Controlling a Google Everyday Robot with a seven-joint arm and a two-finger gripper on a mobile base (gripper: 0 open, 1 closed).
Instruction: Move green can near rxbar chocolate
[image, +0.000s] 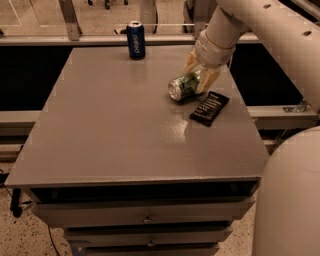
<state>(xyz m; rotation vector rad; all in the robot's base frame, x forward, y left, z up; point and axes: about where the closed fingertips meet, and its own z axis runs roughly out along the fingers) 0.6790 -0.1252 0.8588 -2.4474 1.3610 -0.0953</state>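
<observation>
The green can (181, 87) lies on its side on the table (115, 130), silver top facing front-left. My gripper (201, 80) comes down from the upper right and its tan fingers (212, 79) open at the can's rear end. The rxbar chocolate (210, 108), a flat black bar with white lettering, lies just right and in front of the can, a small gap apart from it.
A dark blue can (135, 40) stands upright at the table's back edge. My white arm (260, 30) crosses the upper right, and my base (290, 200) fills the lower right. Drawers (145, 218) sit under the tabletop.
</observation>
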